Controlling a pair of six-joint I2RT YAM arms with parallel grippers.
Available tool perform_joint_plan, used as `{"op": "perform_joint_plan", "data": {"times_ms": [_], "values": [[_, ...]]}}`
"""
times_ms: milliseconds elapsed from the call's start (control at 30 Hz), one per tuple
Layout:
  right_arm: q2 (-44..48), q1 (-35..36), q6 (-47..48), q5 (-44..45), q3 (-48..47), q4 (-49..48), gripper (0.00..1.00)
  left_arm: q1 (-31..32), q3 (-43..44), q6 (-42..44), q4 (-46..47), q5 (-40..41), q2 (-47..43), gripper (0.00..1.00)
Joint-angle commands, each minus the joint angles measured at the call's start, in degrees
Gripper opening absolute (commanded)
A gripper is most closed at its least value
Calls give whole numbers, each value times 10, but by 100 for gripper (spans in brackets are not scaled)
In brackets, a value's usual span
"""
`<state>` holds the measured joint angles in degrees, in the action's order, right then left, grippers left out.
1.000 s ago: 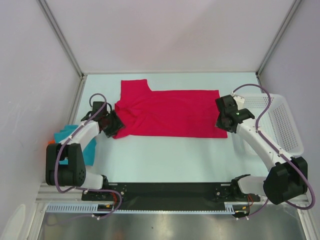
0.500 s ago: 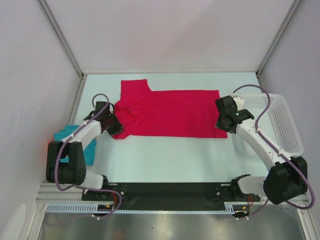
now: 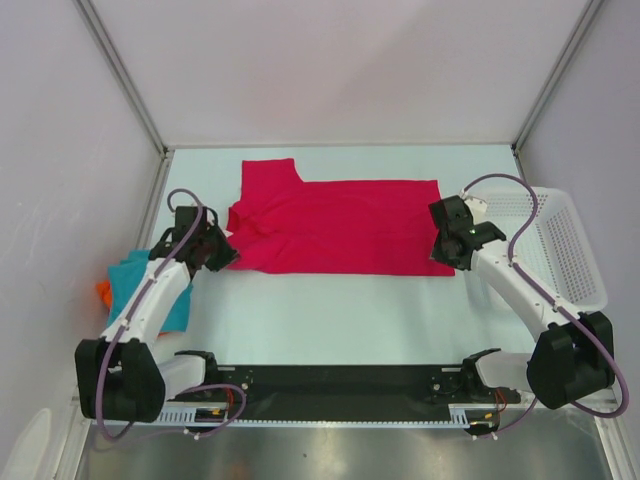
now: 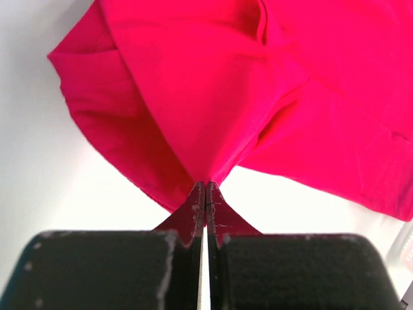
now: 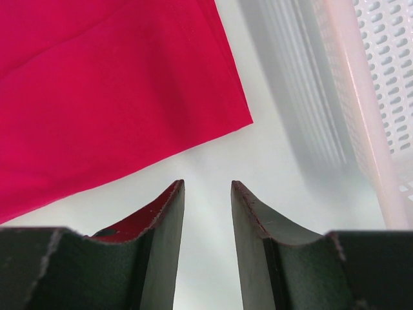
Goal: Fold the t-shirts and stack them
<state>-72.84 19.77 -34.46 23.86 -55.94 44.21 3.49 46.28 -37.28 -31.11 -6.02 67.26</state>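
The white mesh basket (image 3: pixel 572 250) is sitting off to the right of the right gripper (image 3: pixel 456 258), its wall just beside that gripper, and nothing is lying between either gripper and the cloth. Behind and to the left of the left gripper (image 3: pixel 225 255), the teal-blue t-shirt (image 3: pixel 135 282) is lying at the edge of the table (image 3: pixel 330 310) with the orange t-shirt (image 3: pixel 103 291) peeking out beside it. The crimson-pink t-shirt (image 3: pixel 340 225) is lying spread out between the two grippers. The left gripper is pinching a bunched fold at that shirt's near left corner, jaws pressed fully together on the cloth. The right gripper is standing about half open, gripping nothing, with the shirt's near right corner just ahead and slightly to its right.
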Motion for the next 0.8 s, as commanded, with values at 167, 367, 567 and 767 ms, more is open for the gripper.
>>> {"op": "perform_joint_plan", "data": {"times_ms": [167, 367, 567, 767], "values": [[18, 4, 4, 0, 3, -4, 40, -7, -45, 12, -55, 9, -100, 0], [27, 4, 7, 8, 2, 5, 41, -17, -64, 17, -71, 15, -129, 0], [27, 3, 6, 8, 0, 15, 42, -19, -65, 19, -68, 16, -122, 1], [23, -5, 4, 7, 10, 19, 50, -30, -69, 20, -63, 21, -124, 0]]}}
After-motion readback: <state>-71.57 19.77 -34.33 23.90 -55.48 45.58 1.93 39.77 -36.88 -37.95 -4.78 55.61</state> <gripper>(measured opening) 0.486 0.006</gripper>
